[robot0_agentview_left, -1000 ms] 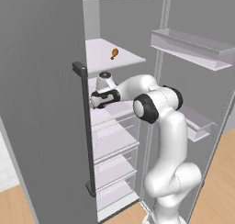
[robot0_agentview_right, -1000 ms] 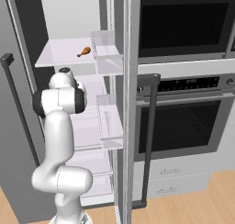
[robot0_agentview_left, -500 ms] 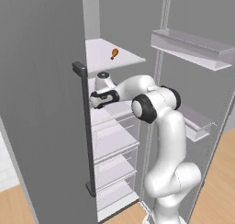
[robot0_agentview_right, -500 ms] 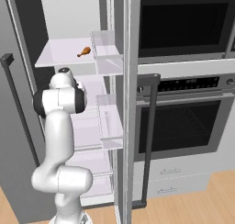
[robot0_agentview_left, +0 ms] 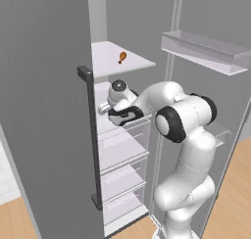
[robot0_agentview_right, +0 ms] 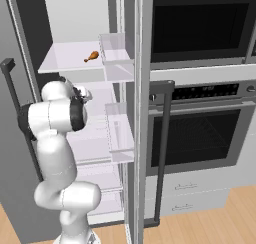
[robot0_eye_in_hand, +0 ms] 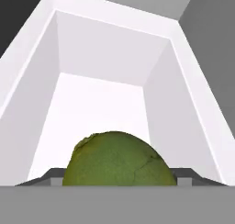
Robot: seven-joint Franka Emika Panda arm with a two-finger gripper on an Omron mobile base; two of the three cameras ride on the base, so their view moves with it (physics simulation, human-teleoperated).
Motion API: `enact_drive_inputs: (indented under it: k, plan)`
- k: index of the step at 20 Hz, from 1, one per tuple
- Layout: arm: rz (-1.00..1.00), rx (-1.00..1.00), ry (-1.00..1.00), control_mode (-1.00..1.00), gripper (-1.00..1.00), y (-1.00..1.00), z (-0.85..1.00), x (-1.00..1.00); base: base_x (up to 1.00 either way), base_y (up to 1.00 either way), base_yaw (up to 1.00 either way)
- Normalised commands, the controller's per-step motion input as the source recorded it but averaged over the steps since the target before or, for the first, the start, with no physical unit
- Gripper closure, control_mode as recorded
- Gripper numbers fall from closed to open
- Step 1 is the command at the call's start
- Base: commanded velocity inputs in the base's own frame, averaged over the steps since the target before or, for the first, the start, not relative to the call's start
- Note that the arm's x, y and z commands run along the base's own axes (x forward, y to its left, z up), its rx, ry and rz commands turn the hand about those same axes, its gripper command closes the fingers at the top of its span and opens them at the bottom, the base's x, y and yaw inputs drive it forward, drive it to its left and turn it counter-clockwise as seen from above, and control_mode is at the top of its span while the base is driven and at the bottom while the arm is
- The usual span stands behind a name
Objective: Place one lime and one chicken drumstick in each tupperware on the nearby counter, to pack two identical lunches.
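A tall grey fridge [robot0_agentview_left: 44,110] stood open, its left door [robot0_agentview_left: 54,135] still closed and bearing a dark bar handle [robot0_agentview_left: 90,135]. To the right of that handle, the white shelves [robot0_agentview_left: 117,150] of the fridge ran down in a stack. On the top shelf [robot0_agentview_left: 105,57] lay a small orange-brown chicken drumstick [robot0_agentview_left: 122,57], alone and well above the arm. Just below it, the white robot arm [robot0_agentview_left: 181,130] reached leftward into the fridge, its claw [robot0_agentview_left: 104,108] visible just right of the edge of the closed door at the level of the second shelf. Farther right, the open right door [robot0_agentview_left: 215,86] carried clear bins [robot0_agentview_left: 203,47].

From the other side, the arm [robot0_agentview_right: 55,128] rose at the left, bent into the fridge beneath the shelf that held the drumstick [robot0_agentview_right: 91,56]. To the right stood the door's bins [robot0_agentview_right: 117,53], then a dark wall oven [robot0_agentview_right: 200,128] with a bar handle.

In the hand's own view, a dark-green lime [robot0_eye_in_hand: 118,161] with mottled skin sat right at the bottom centre, pressed close to the camera, between the two dark finger tips [robot0_eye_in_hand: 51,175] that peeped out on either side of it. The tips stood apart at the width of the fruit; whether they clamped it or merely flanked it could not be told. Beyond the lime stretched a white fridge compartment [robot0_eye_in_hand: 105,58] with plain walls.
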Motion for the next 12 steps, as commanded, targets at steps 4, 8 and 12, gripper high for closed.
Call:
enact_drive_inputs:
  k: [4,8,12]
  plan:
    - [-0.02,0.0,-0.68,-1.0,1.0,-0.21,0.79,-1.0,0.0,0.0,0.0]
    - [-0.1,0.0,-0.3,-1.0,1.0,-0.03,1.0,-1.0,0.0,0.0,0.0]
    - [0.0,0.0,0.0,-1.0,1.0,0.13,1.0,-1.0,0.0,0.0,0.0]
